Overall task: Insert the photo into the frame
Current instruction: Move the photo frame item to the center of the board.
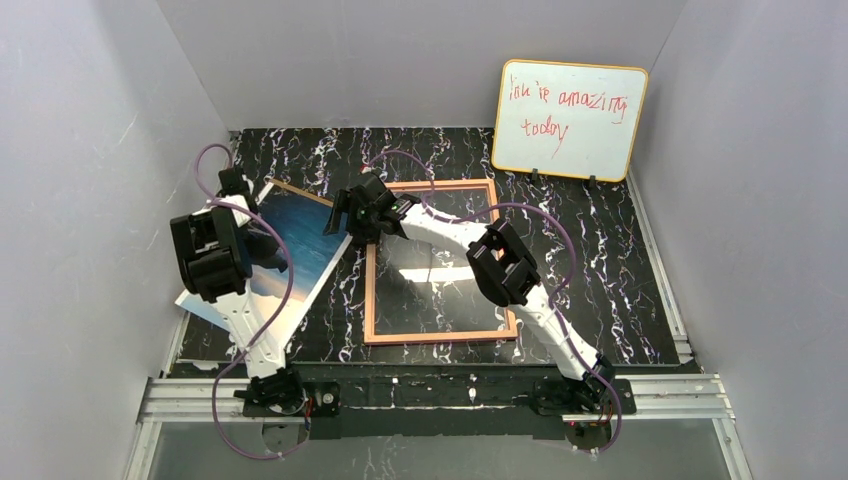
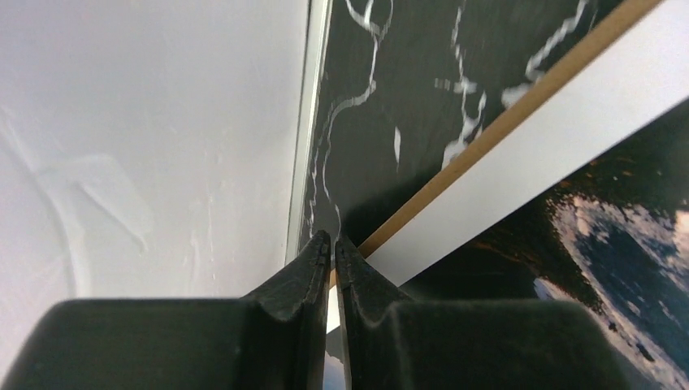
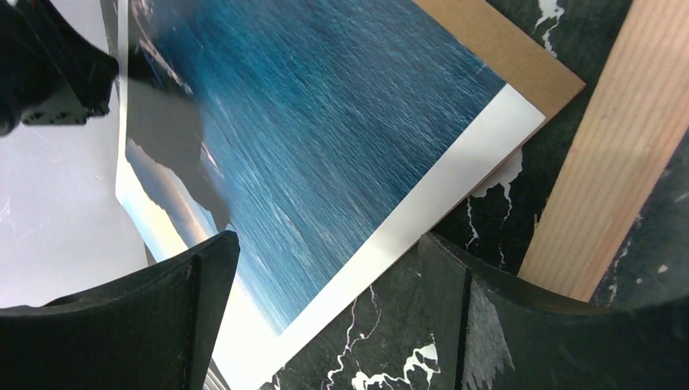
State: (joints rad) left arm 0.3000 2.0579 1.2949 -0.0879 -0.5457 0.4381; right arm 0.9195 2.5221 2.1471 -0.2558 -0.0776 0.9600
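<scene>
Hemmed by pale walls [image 1: 400,60], on black marbled counter [image 1: 600,300]: frame [image 1: 440,337] flat at centre; photo [image 1: 300,235] left of it over brown board [image 3: 504,57], half hidden under left arm. Left hand [image 2: 333,248] clenched on photo's border; right hand [image 3: 325,252] released above photo's corner.

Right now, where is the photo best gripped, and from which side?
Its white border where it overhangs the backing board toward the frame, with the right gripper coming from the frame's side. The photo is a thin sheet, so probably only an edge gives purchase; the left gripper is shut on the opposite edge.
</scene>
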